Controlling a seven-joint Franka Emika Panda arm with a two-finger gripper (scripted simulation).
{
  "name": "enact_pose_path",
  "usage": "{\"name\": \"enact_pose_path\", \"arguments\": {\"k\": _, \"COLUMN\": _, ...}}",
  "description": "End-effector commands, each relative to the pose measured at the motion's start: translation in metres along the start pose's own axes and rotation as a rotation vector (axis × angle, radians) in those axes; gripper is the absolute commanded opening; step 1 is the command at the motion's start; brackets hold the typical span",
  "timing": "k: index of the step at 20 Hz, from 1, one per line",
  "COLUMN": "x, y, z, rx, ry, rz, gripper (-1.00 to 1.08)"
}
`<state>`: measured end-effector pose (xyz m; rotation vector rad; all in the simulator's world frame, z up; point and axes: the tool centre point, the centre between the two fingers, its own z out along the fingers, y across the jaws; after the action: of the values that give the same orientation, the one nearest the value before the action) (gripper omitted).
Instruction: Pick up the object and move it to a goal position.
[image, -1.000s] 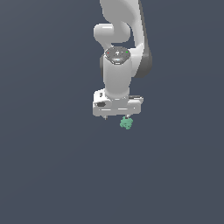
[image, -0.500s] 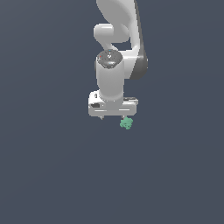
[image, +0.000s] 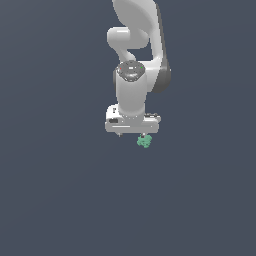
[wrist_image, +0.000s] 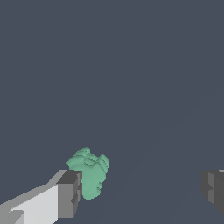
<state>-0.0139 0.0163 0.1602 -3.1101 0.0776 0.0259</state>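
The object (image: 144, 142), a tiny lumpy teal-green thing, lies on the dark grey floor just below one end of my white gripper (image: 131, 135) in the exterior view. In the wrist view the object (wrist_image: 90, 172) sits right against the inner side of one finger (wrist_image: 69, 194). The other finger (wrist_image: 213, 188) stands far from it. The gripper (wrist_image: 142, 192) is open wide and holds nothing. The object lies inside the gap, hard by one finger and not in the middle.
Plain dark grey floor all round. The white arm (image: 137, 50) rises above the gripper in the exterior view. No other thing and no goal marker shows.
The gripper has come down a little towards the floor and turned slightly. The object has stayed in place.
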Motion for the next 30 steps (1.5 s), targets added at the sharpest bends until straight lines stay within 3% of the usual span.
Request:
{"name": "enact_pose_path", "arguments": {"k": 1, "x": -0.004, "y": -0.006, "z": 0.006, "rx": -0.002, "ry": 0.001, "rz": 0.026, "gripper": 1.00}}
{"name": "enact_pose_path", "arguments": {"k": 18, "x": -0.046, "y": -0.054, "z": 0.063, "rx": -0.023, "ry": 0.017, "rz": 0.287, "gripper": 1.00}}
{"name": "enact_pose_path", "arguments": {"k": 30, "x": -0.059, "y": -0.065, "z": 0.076, "rx": -0.027, "ry": 0.023, "rz": 0.353, "gripper": 1.00}}
